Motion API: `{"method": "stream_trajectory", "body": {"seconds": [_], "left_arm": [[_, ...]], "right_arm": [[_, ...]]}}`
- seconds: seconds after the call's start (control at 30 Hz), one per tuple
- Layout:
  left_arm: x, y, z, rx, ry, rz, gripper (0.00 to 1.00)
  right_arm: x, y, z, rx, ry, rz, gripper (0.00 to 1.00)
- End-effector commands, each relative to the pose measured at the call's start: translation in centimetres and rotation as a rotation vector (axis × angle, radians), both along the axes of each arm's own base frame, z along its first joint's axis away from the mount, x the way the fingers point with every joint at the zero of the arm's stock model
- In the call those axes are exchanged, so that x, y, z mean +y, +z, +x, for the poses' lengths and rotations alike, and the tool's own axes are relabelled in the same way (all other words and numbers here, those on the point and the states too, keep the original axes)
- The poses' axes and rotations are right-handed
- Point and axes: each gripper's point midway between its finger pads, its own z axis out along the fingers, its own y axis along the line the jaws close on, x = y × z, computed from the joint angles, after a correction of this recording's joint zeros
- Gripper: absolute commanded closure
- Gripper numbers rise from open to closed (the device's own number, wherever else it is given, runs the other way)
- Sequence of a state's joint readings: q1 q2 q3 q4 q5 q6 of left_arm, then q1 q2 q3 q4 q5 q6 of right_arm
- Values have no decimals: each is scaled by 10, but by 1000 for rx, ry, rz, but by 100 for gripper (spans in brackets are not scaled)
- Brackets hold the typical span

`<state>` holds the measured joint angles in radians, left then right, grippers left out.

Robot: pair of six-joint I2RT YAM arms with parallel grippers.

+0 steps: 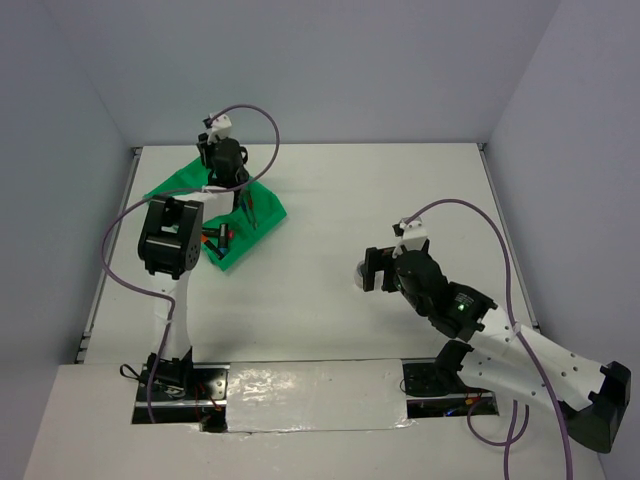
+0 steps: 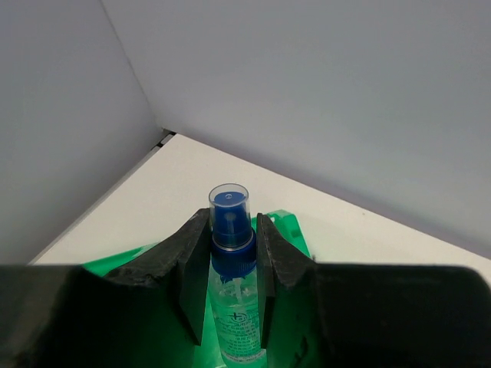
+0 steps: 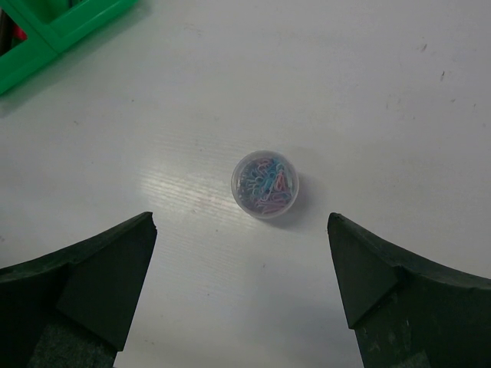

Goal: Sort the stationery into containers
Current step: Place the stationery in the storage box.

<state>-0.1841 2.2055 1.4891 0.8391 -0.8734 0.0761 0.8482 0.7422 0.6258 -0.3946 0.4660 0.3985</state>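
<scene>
My left gripper (image 2: 232, 234) is shut on the blue-capped clear tube (image 2: 230, 208), which points up and away between the black fingers (image 2: 192, 268). It hangs over the far part of the green tray (image 1: 172, 186), whose rim (image 2: 290, 227) shows just behind the tube. In the top view the left gripper (image 1: 223, 160) hides the tube. Thin pens (image 1: 249, 211) and stubby highlighters (image 1: 216, 240) lie in the tray's near compartments. My right gripper (image 3: 242, 224) is open above the table, just short of a small clear round tub of coloured paper clips (image 3: 265, 184). That gripper (image 1: 370, 270) sits mid-table.
A corner of the green tray (image 3: 57, 34) shows at the upper left of the right wrist view. Grey walls close the table on the far side, left and right. The left arm's elbow (image 1: 165, 238) hangs over the tray's near left edge.
</scene>
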Motion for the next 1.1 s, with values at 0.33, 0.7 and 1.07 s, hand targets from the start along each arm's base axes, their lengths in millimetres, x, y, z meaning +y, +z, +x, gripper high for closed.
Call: {"method": "stream_trajectory", "body": {"seconds": [0.33, 0.7, 1.07], "left_arm": [[7, -15, -4, -82, 7, -16, 74], [7, -35, -15, -47, -14, -17, 43], [-5, 28, -15, -122, -53, -99, 1]], "right_arm": [[3, 6, 10, -36, -15, -6, 0], [3, 10, 9, -46, -14, 2, 0], [6, 9, 9, -37, 2, -3, 0]]}}
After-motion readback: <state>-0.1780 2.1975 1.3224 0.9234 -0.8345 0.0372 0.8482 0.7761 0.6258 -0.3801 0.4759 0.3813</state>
